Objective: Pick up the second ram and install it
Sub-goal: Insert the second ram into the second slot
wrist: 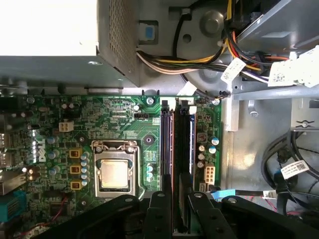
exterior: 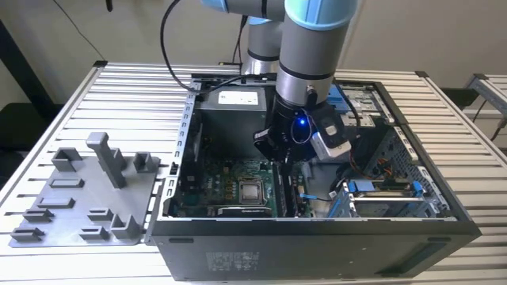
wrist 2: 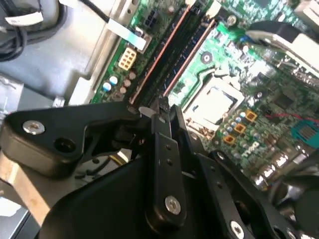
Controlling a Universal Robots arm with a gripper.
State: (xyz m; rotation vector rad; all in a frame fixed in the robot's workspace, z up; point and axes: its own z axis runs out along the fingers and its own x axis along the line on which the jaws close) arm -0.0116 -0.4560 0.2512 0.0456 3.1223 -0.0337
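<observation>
Inspecting the open computer case (exterior: 317,237), we find the gripper (wrist: 175,219) low over the motherboard (wrist: 124,124), its fingers narrow on the second ram (wrist: 178,164), which stands edge-on along the long black slots (wrist: 165,144) beside the processor socket (wrist: 114,172).

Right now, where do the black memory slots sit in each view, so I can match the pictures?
Exterior view: the memory slots run just to the exterior view's right of the processor socket.
First wrist view: the memory slots lie alongside the processor socket.
Second wrist view: the memory slots run diagonally beside the processor socket.
Shared landmark: the processor socket.
</observation>
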